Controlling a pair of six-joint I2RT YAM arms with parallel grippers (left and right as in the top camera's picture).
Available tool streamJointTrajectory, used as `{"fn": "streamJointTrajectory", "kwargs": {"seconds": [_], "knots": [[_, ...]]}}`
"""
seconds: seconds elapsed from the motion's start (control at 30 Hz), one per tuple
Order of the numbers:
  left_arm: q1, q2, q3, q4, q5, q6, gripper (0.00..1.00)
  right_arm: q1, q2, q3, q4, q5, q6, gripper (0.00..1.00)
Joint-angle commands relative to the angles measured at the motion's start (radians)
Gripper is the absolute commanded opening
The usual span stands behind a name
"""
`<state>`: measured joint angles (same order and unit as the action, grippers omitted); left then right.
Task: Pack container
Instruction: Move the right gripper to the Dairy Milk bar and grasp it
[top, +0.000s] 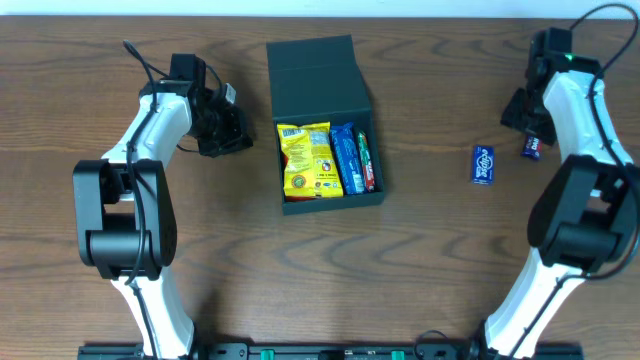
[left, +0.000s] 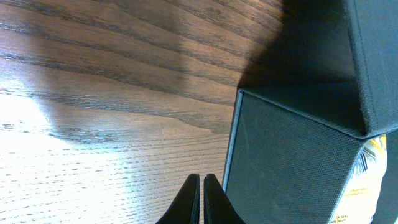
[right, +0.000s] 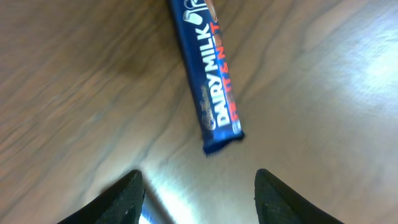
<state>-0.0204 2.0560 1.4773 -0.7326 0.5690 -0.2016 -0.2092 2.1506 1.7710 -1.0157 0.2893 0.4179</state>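
My left gripper (left: 201, 182) is turned inward, fingers pressed together. My right gripper (right: 199, 183) points down, fingers partly open. Both my arms are stretched forward, each at its own side.

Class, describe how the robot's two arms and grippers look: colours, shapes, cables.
Both the left arm and right arm have white curved shells between bulky black joint housings. A thin black cable loops near each wrist. The left gripper and right gripper have black, tapering fingers.
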Motion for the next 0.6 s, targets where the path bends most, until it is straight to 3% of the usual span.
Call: {"fn": "streamJointTrajectory", "kwargs": {"seconds": [0.0,0.57], "knots": [[0.000,0.016,0.010,-0.004,-0.003,0.022,0.06,-0.039,0.051,-0.010,0.021,-0.070,0.006,0.57],[0.000,0.016,0.010,-0.007,-0.002,0.019,0.06,-0.124,0.115,-0.010,0.193,-0.219,-0.143,0.54]]}}
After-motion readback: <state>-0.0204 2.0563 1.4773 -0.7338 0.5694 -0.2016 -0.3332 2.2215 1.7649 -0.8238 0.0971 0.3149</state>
